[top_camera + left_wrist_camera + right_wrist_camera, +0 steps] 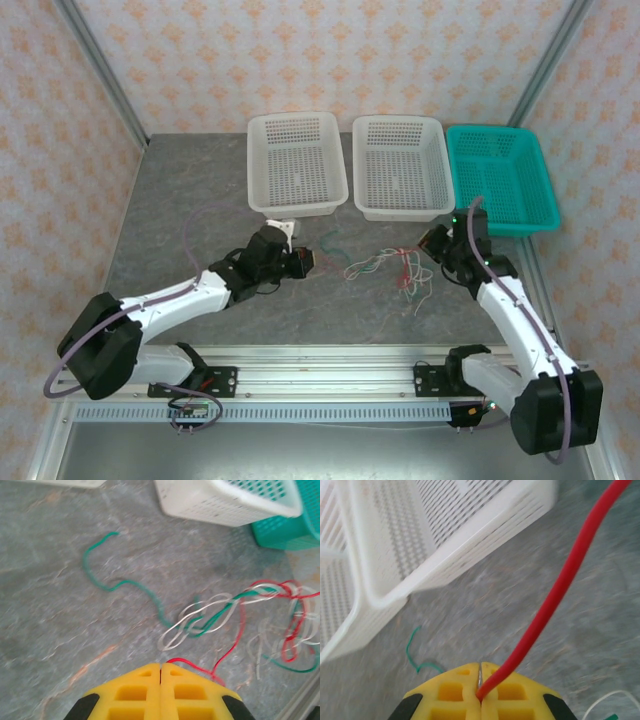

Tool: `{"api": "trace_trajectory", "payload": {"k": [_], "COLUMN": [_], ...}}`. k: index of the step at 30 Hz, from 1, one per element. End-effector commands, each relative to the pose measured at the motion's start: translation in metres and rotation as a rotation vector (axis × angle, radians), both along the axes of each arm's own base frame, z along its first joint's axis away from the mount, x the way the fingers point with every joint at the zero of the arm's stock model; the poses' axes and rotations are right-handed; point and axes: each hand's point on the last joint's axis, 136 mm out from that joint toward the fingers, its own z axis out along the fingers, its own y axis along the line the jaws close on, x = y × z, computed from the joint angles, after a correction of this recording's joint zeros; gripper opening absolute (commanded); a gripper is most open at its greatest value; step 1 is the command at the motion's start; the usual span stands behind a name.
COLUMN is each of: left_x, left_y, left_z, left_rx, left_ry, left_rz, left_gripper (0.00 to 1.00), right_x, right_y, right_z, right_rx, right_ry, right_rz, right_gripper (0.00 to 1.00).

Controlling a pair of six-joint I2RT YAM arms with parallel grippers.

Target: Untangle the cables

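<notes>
Right claw is pressing its yellow fingers together on the red cable, which is rising steeply toward the upper right of its wrist view. Left claw is also closed tight, and the other stretch of red cable is running into its fingertips at the bottom centre, so it appears to be nipping that end.

From above, the tangle is lying on the grey table at frame centre, between the left claw and the right claw. The white cable and the teal-green cable are twisting around each other at the middle right of the left wrist view, with the green tail trailing toward the upper left.

Judging by this, the red strand is being drawn out of the knot. Next, the claws would probably need to keep moving apart slowly, watching that the red loops are sliding free rather than cinching around the white.

Two white baskets and a teal basket are sitting along the top. The middle basket is standing close to the right claw, limiting room to lift that way.
</notes>
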Motion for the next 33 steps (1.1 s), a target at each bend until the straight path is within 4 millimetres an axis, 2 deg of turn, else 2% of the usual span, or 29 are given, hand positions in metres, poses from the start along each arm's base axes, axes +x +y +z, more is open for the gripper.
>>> {"api": "trace_trajectory", "payload": {"k": [1, 2, 4, 8, 11, 13, 15, 18, 19, 21, 25, 27, 31, 33], "left_x": [0.010, 0.010, 0.010, 0.006, 0.000, -0.002, -0.002, 0.001, 0.002, 0.004, 0.003, 0.004, 0.007, 0.006], "left_y": [-0.011, -0.008, -0.001, 0.026, 0.028, 0.021, 0.012, 0.000, -0.003, -0.007, -0.010, -0.005, 0.016, 0.018], "left_z": [0.043, 0.045, 0.049, 0.053, 0.055, 0.055, 0.054, 0.054, 0.055, 0.056, 0.059, 0.058, 0.053, 0.055], "left_rx": [-0.061, -0.060, -0.053, 0.008, 0.014, -0.009, -0.036, -0.066, -0.068, -0.074, -0.067, -0.050, 0.020, 0.022], "left_ry": [-0.123, -0.126, -0.135, -0.142, -0.141, -0.138, -0.130, -0.125, -0.123, -0.121, -0.128, -0.126, -0.101, -0.107], "left_rz": [-0.021, -0.009, 0.024, 0.113, 0.097, 0.063, 0.032, 0.004, -0.001, -0.007, -0.014, 0.006, 0.107, 0.109], "left_gripper": [0.00, 0.00, 0.00, 0.00, 0.00, 0.00, 0.00, 0.00, 0.00, 0.00, 0.00, 0.00, 0.00, 0.00], "right_x": [0.003, 0.002, 0.001, -0.008, -0.015, -0.014, -0.009, -0.003, -0.003, -0.005, -0.014, -0.017, -0.010, -0.007], "right_y": [0.043, 0.051, 0.047, 0.008, -0.007, -0.005, 0.002, 0.027, 0.034, 0.046, 0.076, 0.094, 0.105, 0.108], "right_z": [0.008, 0.002, -0.017, -0.069, -0.086, -0.082, -0.070, -0.041, -0.032, -0.012, 0.007, 0.003, -0.033, -0.052], "right_rx": [0.046, 0.034, -0.003, -0.089, -0.113, -0.126, -0.122, -0.071, -0.070, -0.137, -0.290, -0.285, -0.227, -0.265], "right_ry": [-0.052, -0.040, 0.017, 0.132, 0.165, 0.172, 0.155, 0.077, 0.043, -0.056, -0.210, -0.248, -0.111, -0.056], "right_rz": [0.167, 0.180, 0.133, -0.102, -0.195, -0.174, -0.123, 0.029, 0.072, 0.152, 0.285, 0.329, 0.278, 0.292], "right_gripper": [0.00, 0.00, 0.00, 0.00, 0.04, 0.06, 0.14, 0.42, 0.47, 0.64, 0.65, 0.65, 0.63, 0.63]}}
